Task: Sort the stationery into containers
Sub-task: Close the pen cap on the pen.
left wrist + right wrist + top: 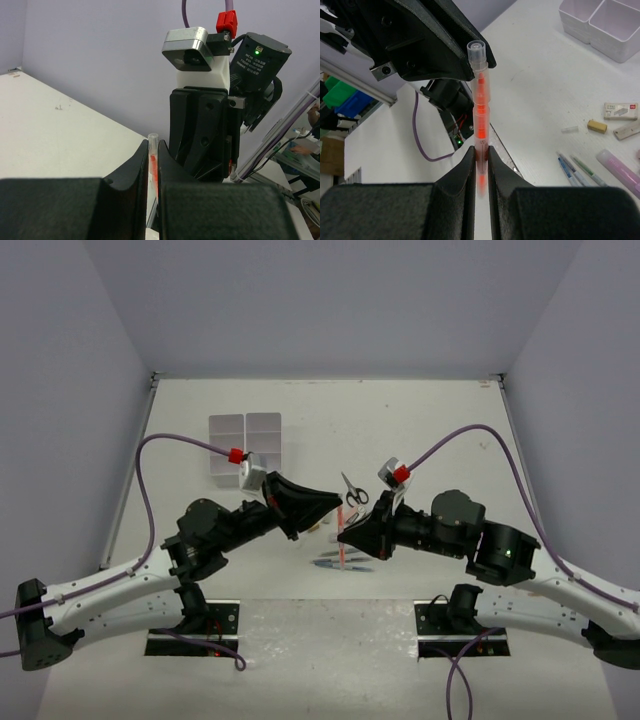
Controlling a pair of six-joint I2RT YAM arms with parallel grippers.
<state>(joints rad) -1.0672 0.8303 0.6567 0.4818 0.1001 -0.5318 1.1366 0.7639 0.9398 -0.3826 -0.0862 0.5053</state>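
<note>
A pink-orange marker [480, 110] with a frosted body and a clear end stands between my two grippers above the table. My right gripper [480, 152] is shut on its lower part. My left gripper [152, 150] is shut on the marker [153, 167] near its clear end, which pokes out past the fingertips. In the top view the two grippers, left [335, 506] and right [347, 533], meet tip to tip over the table's middle. The white containers [245, 443] stand at the back left. Black-handled scissors [353, 490] lie just beyond the grippers.
On the table under the grippers lie thin blue and green pens [572, 170], a purple marker [620, 170], a white labelled eraser [620, 111], a small tan piece [596, 126] and a clear cap [569, 129]. Purple cables arc over both arms.
</note>
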